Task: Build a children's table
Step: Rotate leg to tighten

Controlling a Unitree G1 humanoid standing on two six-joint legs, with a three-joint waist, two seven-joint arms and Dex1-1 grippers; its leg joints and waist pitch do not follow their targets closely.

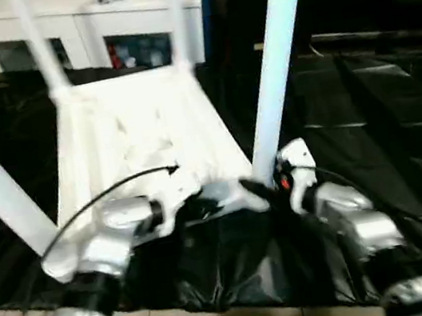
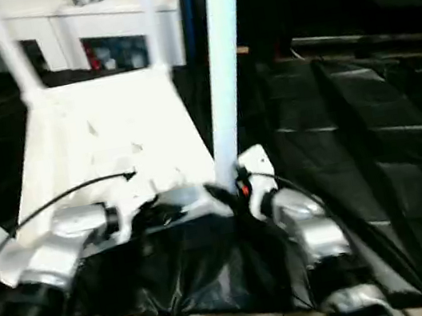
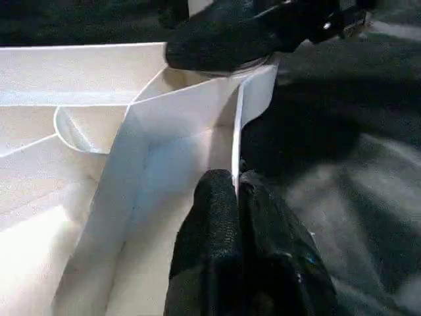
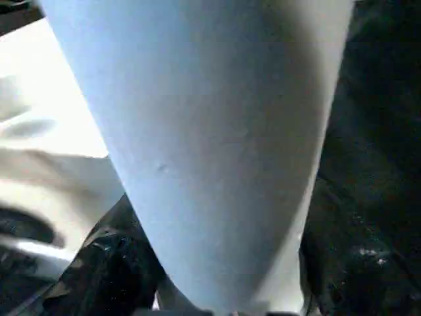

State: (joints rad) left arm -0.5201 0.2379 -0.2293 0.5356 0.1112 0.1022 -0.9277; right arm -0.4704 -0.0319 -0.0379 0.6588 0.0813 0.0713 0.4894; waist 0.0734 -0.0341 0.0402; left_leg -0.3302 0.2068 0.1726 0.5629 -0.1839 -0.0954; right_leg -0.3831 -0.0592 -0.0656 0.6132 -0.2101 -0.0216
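Children's table (image 1: 139,141) lies upturned on black sheeting (image 1: 383,121), left fingers (image 3: 220,217) pinching its rim, right fingers' state unclear.

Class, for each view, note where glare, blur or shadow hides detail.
Eye views: glare washes out the tabletop's ribs; the whole scene is soft. Left wrist view: the black sheet falls into shadow. Right wrist view: the leg is too close, its edges blurred.

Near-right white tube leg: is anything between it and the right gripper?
Nothing visible. The right gripper sits right at the base of the white tube leg, where it meets the upturned white plastic tabletop.
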